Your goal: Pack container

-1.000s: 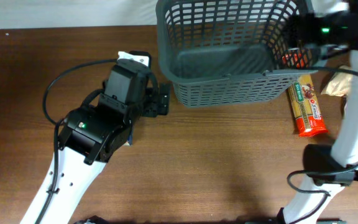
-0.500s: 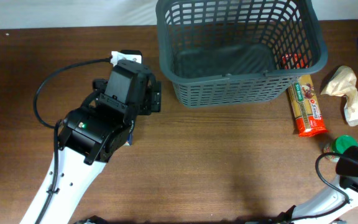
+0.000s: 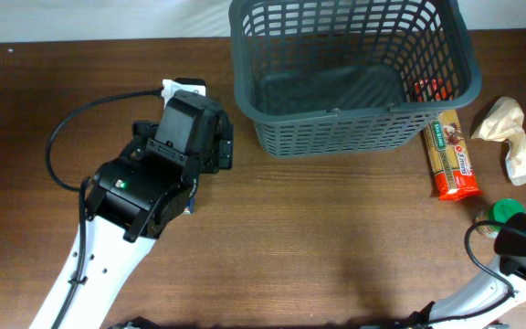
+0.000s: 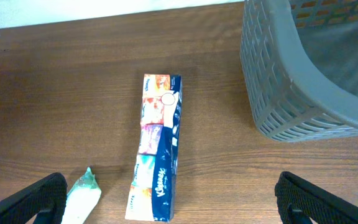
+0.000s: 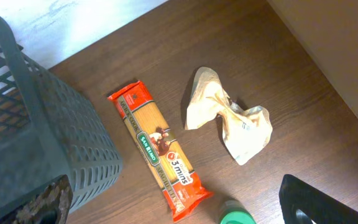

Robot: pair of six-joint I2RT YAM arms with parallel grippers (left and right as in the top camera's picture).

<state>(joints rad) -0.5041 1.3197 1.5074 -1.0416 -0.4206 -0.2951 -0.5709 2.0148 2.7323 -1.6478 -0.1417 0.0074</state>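
Nearest me, both arms hang back from the goods. The left gripper (image 4: 171,186) stands with its jaws spread wide over the table and nothing between them. The right gripper (image 5: 173,196) is likewise wide apart and empty.

A little further in, the groceries lie on the wooden table (image 3: 336,256), not yet packed. There is a green-capped bottle (image 3: 502,212) by the right arm and a crumpled paper bag (image 3: 514,137) beyond it. A spaghetti pack (image 3: 452,155) lies just beside the basket's right end. On the left are a Kleenex tissue pack (image 4: 157,149) and a small green-and-white wrapper (image 4: 82,196).

At the far side, middle to right, the container (image 3: 350,137) sits upright with its mouth open to the ceiling and its long axis running left to right across the table. Its floor looks bare. Something red (image 3: 432,89) shows at its right wall, but I cannot tell if it is inside or seen through the slots. By my reckoning the packing has barely begun.
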